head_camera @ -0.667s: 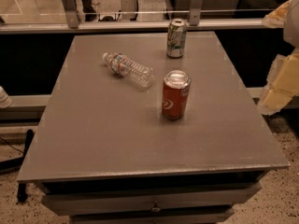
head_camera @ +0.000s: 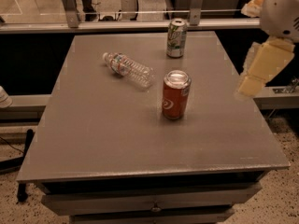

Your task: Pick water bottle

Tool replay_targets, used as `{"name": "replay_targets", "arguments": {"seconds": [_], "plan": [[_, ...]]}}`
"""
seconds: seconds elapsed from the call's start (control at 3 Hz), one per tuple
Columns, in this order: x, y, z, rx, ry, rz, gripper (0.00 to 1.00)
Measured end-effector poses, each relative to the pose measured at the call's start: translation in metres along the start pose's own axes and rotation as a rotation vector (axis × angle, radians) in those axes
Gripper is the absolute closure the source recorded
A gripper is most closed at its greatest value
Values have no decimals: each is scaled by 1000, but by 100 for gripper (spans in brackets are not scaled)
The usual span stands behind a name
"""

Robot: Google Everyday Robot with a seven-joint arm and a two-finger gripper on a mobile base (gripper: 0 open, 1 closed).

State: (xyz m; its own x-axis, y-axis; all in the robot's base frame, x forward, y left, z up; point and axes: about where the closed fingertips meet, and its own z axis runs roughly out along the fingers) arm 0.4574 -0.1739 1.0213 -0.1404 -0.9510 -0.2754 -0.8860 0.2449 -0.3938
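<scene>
Camera view: water bottle (head_camera: 128,69) lies sideways on tabletop (head_camera: 117,139), behind-left of red soda can (head_camera: 176,94); tool (head_camera: 256,76) hangs beyond the right edge, grip state indeterminable.

Single view, raised, facing down across the surface (head_camera: 140,139) from its near edge. Moderately close. Claw (head_camera: 256,78) at frame right.
</scene>
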Motion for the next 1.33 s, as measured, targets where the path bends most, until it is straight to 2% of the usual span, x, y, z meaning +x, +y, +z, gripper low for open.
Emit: {"name": "replay_targets", "arguments": {"seconds": [0.33,0.67,1.0,1.33], "plan": [[-54,-19,23,15,-79,-13,0],[-111,-33,59,7,-139,3,0],[-154,-40,100,-16,-186,66,0],[-180,-49,135,-40,-207,120,0]]}}
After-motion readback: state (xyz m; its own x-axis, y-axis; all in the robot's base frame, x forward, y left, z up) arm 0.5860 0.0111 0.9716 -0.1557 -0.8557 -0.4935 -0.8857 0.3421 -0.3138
